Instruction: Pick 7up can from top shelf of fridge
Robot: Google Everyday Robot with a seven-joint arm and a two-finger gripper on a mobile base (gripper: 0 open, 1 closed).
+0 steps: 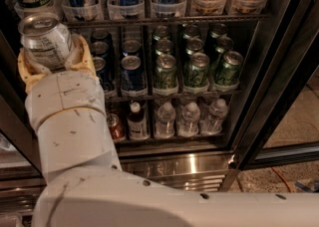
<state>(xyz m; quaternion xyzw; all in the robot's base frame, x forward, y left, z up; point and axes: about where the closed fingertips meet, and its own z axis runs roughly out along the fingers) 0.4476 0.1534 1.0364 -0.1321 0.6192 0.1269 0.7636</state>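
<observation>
The 7up can (46, 41) is a pale silver can with a panel of small dark print and a silver pull-tab lid. It sits upright between the cream fingers of my gripper (52, 54) at the upper left, in front of the fridge (279, 71). The gripper is shut on the can. The top shelf (169, 21) is a grey wire rack with clear trays of tall cans along the top of the view, above and right of the gripper. My white arm (75, 136) fills the lower left.
Dark blue cans (130, 69) and green cans (197, 69) stand on the middle shelf. Water bottles (189, 119) and small bottles stand on the lowest shelf. The ribbed steel base (174, 164) lies below. The dark door frame (264, 116) slants at the right.
</observation>
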